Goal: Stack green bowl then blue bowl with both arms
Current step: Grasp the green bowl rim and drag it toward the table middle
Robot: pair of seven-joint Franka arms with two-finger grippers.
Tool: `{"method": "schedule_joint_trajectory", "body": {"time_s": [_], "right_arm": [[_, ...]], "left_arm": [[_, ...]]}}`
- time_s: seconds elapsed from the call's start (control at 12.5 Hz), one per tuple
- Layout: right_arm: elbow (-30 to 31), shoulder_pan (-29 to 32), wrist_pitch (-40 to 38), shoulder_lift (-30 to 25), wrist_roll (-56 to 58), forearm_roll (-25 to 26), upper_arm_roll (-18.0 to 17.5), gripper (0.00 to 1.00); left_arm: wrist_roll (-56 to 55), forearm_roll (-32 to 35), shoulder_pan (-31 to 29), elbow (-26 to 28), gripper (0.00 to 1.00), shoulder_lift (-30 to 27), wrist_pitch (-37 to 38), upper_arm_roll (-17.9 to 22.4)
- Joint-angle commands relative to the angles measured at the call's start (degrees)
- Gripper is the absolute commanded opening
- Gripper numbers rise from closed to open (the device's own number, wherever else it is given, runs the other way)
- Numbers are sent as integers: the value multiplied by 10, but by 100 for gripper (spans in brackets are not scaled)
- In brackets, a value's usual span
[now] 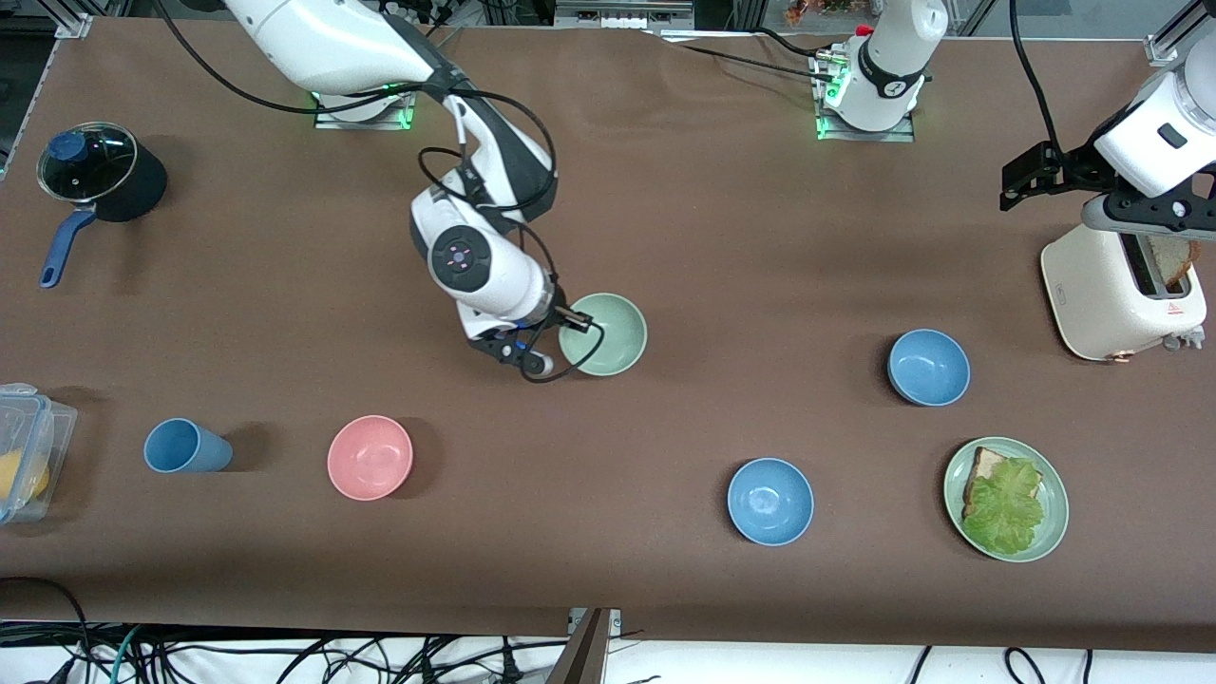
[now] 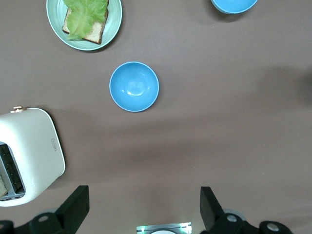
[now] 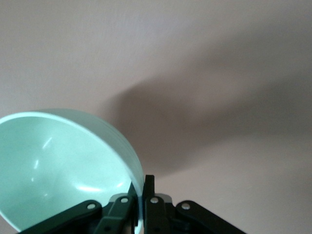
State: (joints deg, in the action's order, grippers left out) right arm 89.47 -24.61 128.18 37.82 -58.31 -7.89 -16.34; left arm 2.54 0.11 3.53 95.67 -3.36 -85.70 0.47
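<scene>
The green bowl [image 1: 608, 334] is near the table's middle, gripped by its rim and tilted just above the table; it also shows in the right wrist view [image 3: 63, 165]. My right gripper [image 1: 573, 323] [image 3: 141, 195] is shut on that rim, one finger inside and one outside. Two blue bowls stand toward the left arm's end: one [image 1: 929, 367] [image 2: 134, 86] farther from the front camera, the other [image 1: 770, 501] [image 2: 234, 5] nearer. My left gripper [image 1: 1140, 214] [image 2: 144, 204] waits, open and empty, high over the toaster.
A white toaster [image 1: 1121, 285] holds bread at the left arm's end. A green plate [image 1: 1050, 532] with bread and lettuce lies near the front edge. A pink bowl [image 1: 370, 457], a blue cup [image 1: 185, 446], a plastic box [image 1: 24, 446] and a black pot [image 1: 100, 176] are toward the right arm's end.
</scene>
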Motion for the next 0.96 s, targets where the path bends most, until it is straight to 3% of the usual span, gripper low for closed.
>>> {"method": "schedule_joint_trajectory", "body": {"time_s": [0.0, 0.88], "right_arm": [[-18, -37, 37, 23, -53, -5, 4, 0], [-18, -87, 99, 66, -93, -3, 4, 0]], "left_arm": [[9, 12, 0, 3, 100, -8, 3, -3], [8, 12, 0, 1, 100, -2, -2, 2]]}}
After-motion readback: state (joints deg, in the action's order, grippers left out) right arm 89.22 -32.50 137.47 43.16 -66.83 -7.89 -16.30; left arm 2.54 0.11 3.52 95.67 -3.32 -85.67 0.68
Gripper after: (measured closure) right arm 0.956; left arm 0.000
